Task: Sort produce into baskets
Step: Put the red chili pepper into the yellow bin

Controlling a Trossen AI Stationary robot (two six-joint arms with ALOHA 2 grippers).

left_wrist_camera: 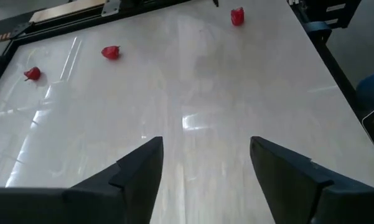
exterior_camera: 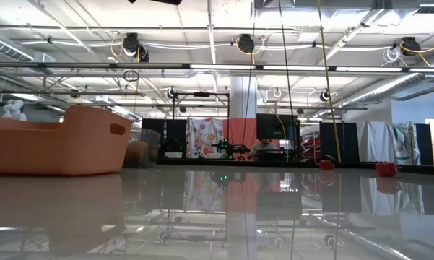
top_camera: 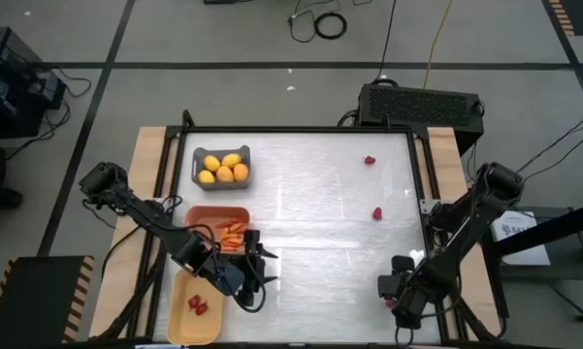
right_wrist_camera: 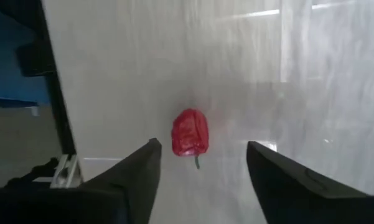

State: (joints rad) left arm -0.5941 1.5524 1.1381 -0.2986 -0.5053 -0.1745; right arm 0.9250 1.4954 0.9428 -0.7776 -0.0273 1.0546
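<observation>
The grey basket [top_camera: 196, 155] holds several yellow-orange lemons [top_camera: 223, 169]. The orange basket [top_camera: 213, 212] holds carrots [top_camera: 233, 233]. The pale yellow basket [top_camera: 179, 325] holds red peppers [top_camera: 198, 306]. Two red peppers lie loose on the table's right half. A third red pepper lies on the table between the open fingers of my right gripper [right_wrist_camera: 202, 152], near the near right corner, untouched. My left gripper [left_wrist_camera: 205, 146] is open and empty over the table beside the orange basket's near right corner [top_camera: 257, 264].
The table has a glossy white top [top_camera: 310, 194] inside a dark frame. A black box [top_camera: 419, 105] stands behind the far right edge. The low view shows the orange basket [exterior_camera: 58, 141] at the left and two red peppers far off.
</observation>
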